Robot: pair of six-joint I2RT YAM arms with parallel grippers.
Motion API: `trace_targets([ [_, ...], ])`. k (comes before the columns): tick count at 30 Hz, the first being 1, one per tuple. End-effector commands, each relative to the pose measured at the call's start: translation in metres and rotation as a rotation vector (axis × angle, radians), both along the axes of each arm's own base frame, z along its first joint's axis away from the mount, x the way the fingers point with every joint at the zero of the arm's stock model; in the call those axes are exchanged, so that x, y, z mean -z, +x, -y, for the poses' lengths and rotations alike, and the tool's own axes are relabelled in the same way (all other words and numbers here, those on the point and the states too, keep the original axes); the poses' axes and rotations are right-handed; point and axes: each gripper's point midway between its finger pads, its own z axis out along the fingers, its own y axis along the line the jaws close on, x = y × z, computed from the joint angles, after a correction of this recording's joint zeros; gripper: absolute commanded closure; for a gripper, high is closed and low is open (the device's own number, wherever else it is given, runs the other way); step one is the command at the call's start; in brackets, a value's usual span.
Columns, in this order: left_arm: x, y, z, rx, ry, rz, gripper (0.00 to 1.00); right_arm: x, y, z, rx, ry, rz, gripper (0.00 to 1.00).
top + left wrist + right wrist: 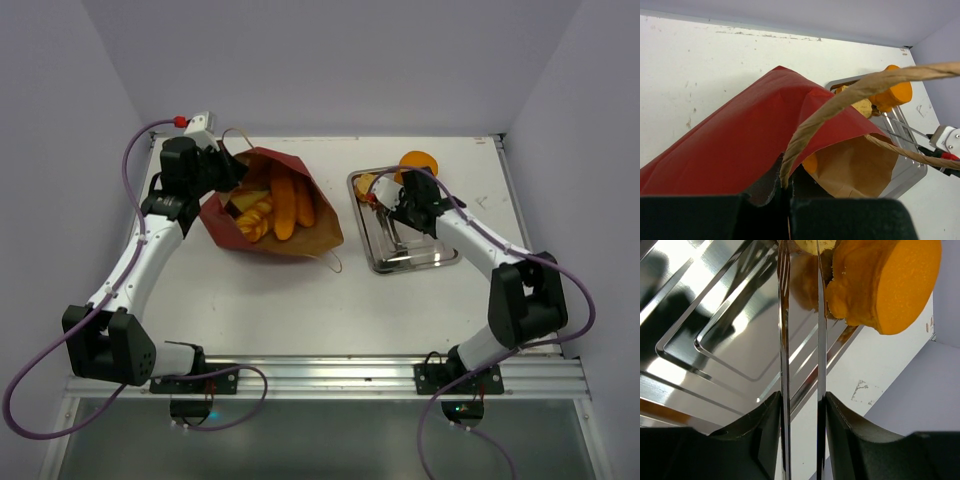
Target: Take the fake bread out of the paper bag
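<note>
The red paper bag [225, 215] lies on its side, its brown mouth [315, 235] facing the steel tray. Inside it are two orange loaves [285, 205] and a pale ridged piece [255, 218]. My left gripper [225, 170] is shut on the bag's top edge at the loop handle [850, 95] and holds it up [785, 192]. My right gripper [408, 205] holds metal tongs [785, 340]. A round orange bun [885, 285] and a small pale bread piece [812, 245] rest at the tray's far corner, by the tong tips.
The shiny steel tray [420, 255] lies right of the bag; its ribbed floor [715, 315] fills the right wrist view. The bag's second handle [335, 262] trails on the table. Walls close in at the back and on both sides.
</note>
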Motion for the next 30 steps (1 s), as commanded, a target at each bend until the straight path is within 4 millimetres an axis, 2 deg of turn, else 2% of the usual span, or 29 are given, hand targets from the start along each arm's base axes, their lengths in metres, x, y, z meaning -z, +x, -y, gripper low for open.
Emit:
trace_targets([
  [1, -0.026, 0.001, 0.004, 0.035, -0.017, 0.096, 1.00, -0.042, 0.004, -0.007, 0.006, 0.087, 0.090, 0.58],
  [6, -0.029, 0.000, 0.005, 0.041, -0.018, 0.102, 1.00, -0.060, -0.007, -0.012, -0.005, 0.144, 0.094, 0.58],
  [10, -0.028, -0.001, 0.006, 0.053, -0.016, 0.101, 1.00, -0.084, -0.026, -0.021, -0.028, 0.232, 0.084, 0.59],
  [12, -0.026, -0.001, 0.007, 0.060, -0.015, 0.097, 1.00, -0.105, -0.034, -0.030, -0.051, 0.301, 0.099, 0.60],
  [13, -0.026, -0.001, 0.008, 0.064, -0.017, 0.097, 1.00, -0.107, -0.043, -0.033, -0.063, 0.325, 0.073, 0.60],
  [18, -0.023, 0.000, 0.010, 0.074, -0.020, 0.089, 1.00, -0.158, -0.078, -0.058, -0.150, 0.509, 0.064, 0.63],
  [20, -0.022, 0.002, 0.010, 0.071, -0.025, 0.085, 1.00, -0.172, -0.087, -0.063, -0.145, 0.569, 0.059, 0.63],
  [21, -0.021, 0.002, 0.010, 0.068, -0.028, 0.081, 1.00, -0.185, -0.093, -0.070, -0.170, 0.614, 0.065, 0.64],
  [23, -0.018, 0.004, 0.010, 0.059, -0.039, 0.068, 1.00, -0.192, -0.105, -0.079, -0.172, 0.689, 0.021, 0.64],
  [26, -0.014, 0.007, 0.010, 0.039, -0.058, 0.049, 1.00, -0.217, -0.126, -0.100, -0.242, 0.819, -0.041, 0.64],
  [30, -0.017, 0.013, 0.010, 0.009, -0.100, 0.045, 1.00, -0.228, -0.148, -0.127, -0.315, 0.962, -0.181, 0.65],
])
